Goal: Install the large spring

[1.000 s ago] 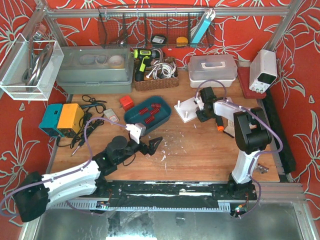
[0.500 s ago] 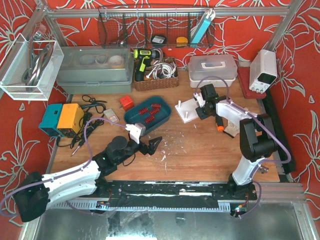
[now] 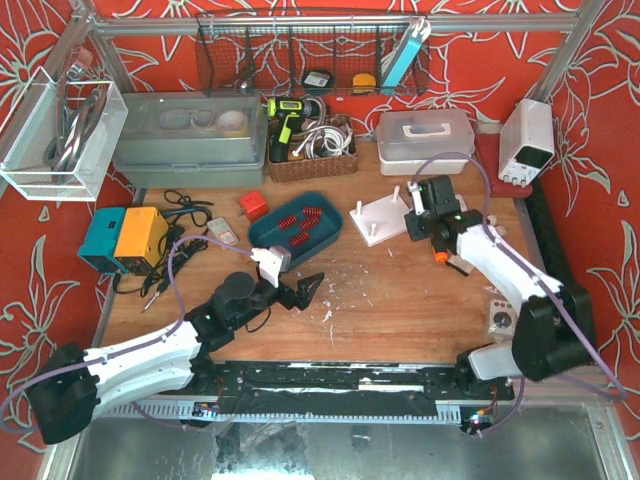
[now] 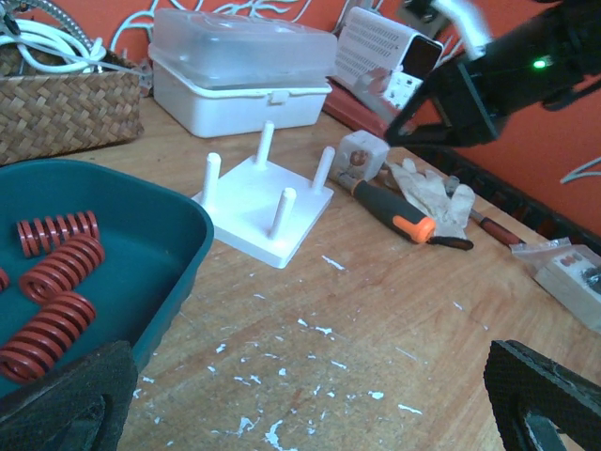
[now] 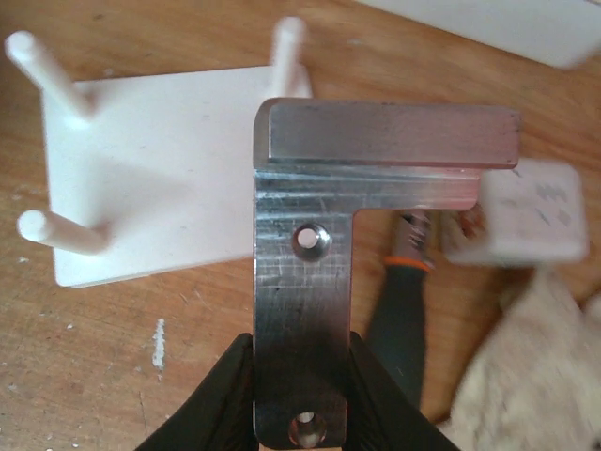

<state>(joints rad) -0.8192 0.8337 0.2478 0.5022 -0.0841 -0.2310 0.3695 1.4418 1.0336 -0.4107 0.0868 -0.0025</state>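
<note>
Several red springs (image 3: 300,224) lie in a teal tray (image 3: 262,238); in the left wrist view the thickest ones (image 4: 42,329) lie at the tray's near end (image 4: 178,218). A white peg base (image 3: 383,217) with upright pegs stands right of the tray and also shows in the left wrist view (image 4: 263,205) and the right wrist view (image 5: 150,188). My left gripper (image 3: 306,289) is open and empty above bare wood (image 4: 305,385). My right gripper (image 3: 428,212) is shut on an L-shaped metal bracket (image 5: 305,244) and hovers at the base's right edge.
A black-and-orange screwdriver (image 4: 399,211), a white cube (image 4: 362,155) and a glove (image 4: 434,188) lie right of the peg base. A white lidded box (image 3: 425,138), a wicker basket (image 3: 312,150), a power supply (image 3: 527,140) and a teal-and-orange box (image 3: 125,238) ring the table.
My right arm has stretched out to the right, and its gripper with the bracket has shifted a little right along the base. The left arm has not moved.
</note>
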